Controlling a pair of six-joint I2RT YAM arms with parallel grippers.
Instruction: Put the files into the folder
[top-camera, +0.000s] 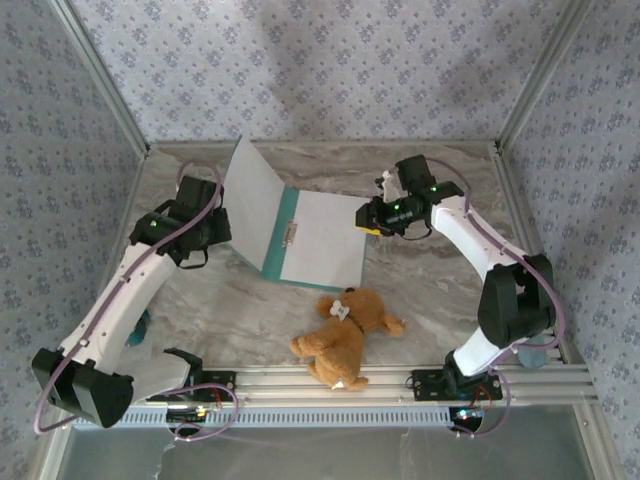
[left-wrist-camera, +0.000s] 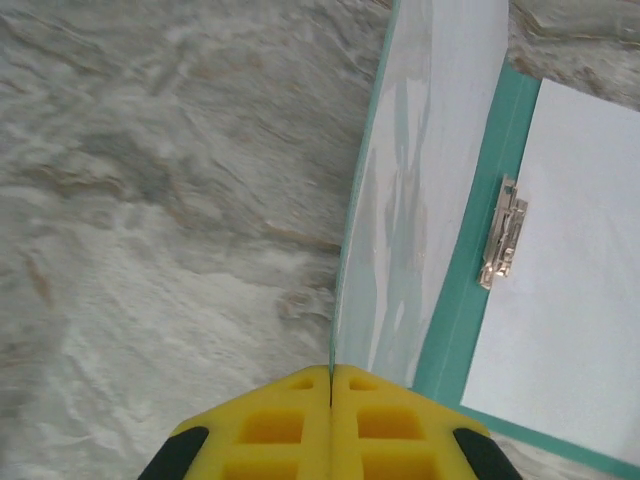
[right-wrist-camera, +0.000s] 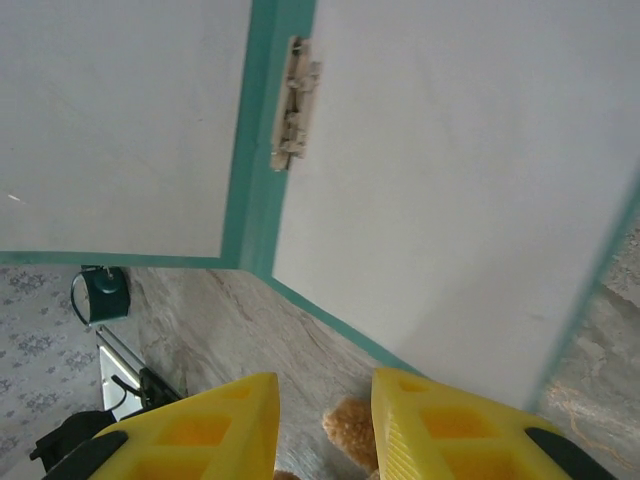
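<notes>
top external view: a thin teal-green card folder (top-camera: 282, 262) lies open on the grey marble-pattern desk (top-camera: 430, 290), at mid-width and nearer the far edge. its right half lies flat. its left cover stands raised, tilted toward the far-left corner. a plain white paper sheet (top-camera: 330, 238) lies on the flat half; whether a second sheet is stacked on it cannot be told. a small metal clip (top-camera: 292, 233) sits at the spine. the white left arm (top-camera: 120, 290) reaches to the outer side of the raised cover. the yellow right fingers (top-camera: 369, 227) hang over the right edge of the flat half. a brown plush teddy bear (top-camera: 345, 335) lies near the near edge, apart from the folder.

left wrist view: the yellow left fingers (left-wrist-camera: 275, 425) are pressed together, pinching the free edge of the raised cover. the clip (left-wrist-camera: 503, 232) and sheet (left-wrist-camera: 560, 290) lie beyond.

right wrist view: the right fingers (right-wrist-camera: 215, 430) stand partly apart, gripping nothing, above the folder's near edge (right-wrist-camera: 330, 318). desk and bear (right-wrist-camera: 350, 430) show in the gap.
</notes>
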